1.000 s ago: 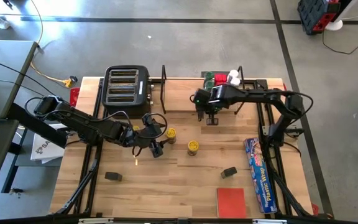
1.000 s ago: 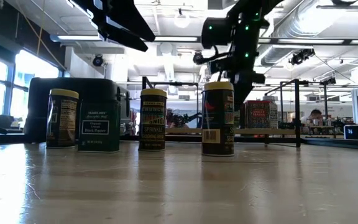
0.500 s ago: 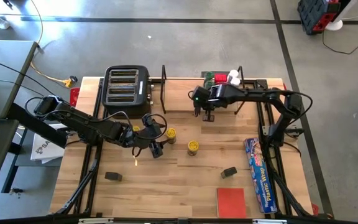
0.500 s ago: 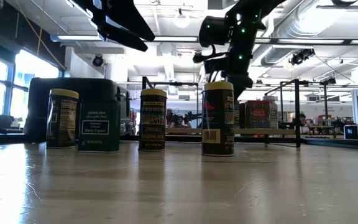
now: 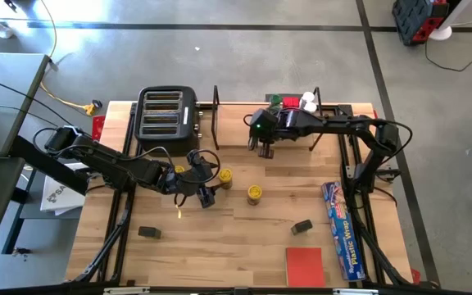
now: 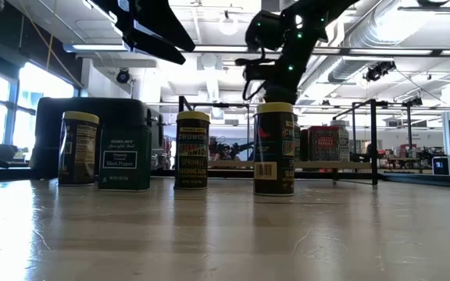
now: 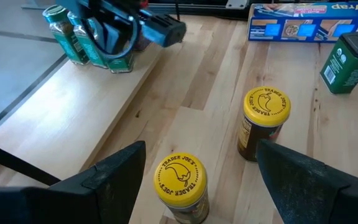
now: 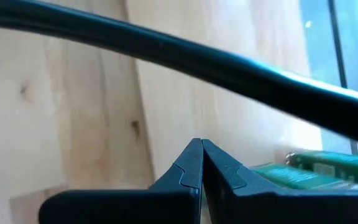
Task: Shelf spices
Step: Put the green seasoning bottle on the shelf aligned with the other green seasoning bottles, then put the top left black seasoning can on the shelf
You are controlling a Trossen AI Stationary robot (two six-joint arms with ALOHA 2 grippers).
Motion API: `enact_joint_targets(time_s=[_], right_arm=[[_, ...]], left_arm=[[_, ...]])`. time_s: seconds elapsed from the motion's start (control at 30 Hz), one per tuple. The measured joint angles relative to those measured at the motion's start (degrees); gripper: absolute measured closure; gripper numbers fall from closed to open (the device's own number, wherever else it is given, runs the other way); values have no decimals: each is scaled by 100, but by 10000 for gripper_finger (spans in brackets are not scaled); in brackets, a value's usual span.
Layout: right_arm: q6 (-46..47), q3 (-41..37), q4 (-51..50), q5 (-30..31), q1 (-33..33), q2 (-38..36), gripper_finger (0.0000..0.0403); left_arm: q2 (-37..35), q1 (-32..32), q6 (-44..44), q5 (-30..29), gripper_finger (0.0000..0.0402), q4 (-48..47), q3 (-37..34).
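Two yellow-lidded spice jars point(image 5: 225, 175) point(image 5: 254, 193) stand upright on the table's middle. My left gripper point(image 7: 201, 149) is open, one finger on each side of the nearer jar point(image 7: 182, 179), with no touch showing. The other jar point(image 7: 266, 115) stands just beyond it. My right gripper point(image 5: 264, 148) is shut and holds nothing, hanging over the front edge of the shelf point(image 5: 244, 127). Its own black cable and the shelf's light-wood board point(image 8: 185, 118) fill its wrist view. Several spices point(image 5: 293, 102) stand at the shelf's far right end.
A black toaster point(image 5: 167, 115) stands left of the shelf. Two dark tins point(image 5: 149, 233) point(image 5: 302, 226) stand nearer the front. A flat red square point(image 5: 305, 266) and a long blue wrap box point(image 5: 342, 229) lie at the right front.
My right gripper has gone toward the table's left edge along the shelf's front, tipping as it went, and has stayed shut. The jars have not moved.
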Motion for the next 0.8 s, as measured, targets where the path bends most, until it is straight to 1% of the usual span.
enact_joint_targets(time_s=[0.17, 0.3, 0.5, 0.67, 0.8], right_arm=[[-47, 4, 143, 64, -105, 180, 403], [-59, 4, 63, 376, -183, 338, 403], [-4, 4, 90, 522, -230, 386, 403], [-15, 4, 183, 407, -142, 367, 403], [-24, 4, 392, 253, 61, 123, 403]], left_arm=[[0, 21, -31, -4, 100, 10, 0], [0, 47, -125, -3, 100, 42, 0], [0, 48, -196, -1, 100, 69, 0], [0, 48, -197, 1, 100, 96, 0], [0, 42, -195, 1, 100, 109, 0]])
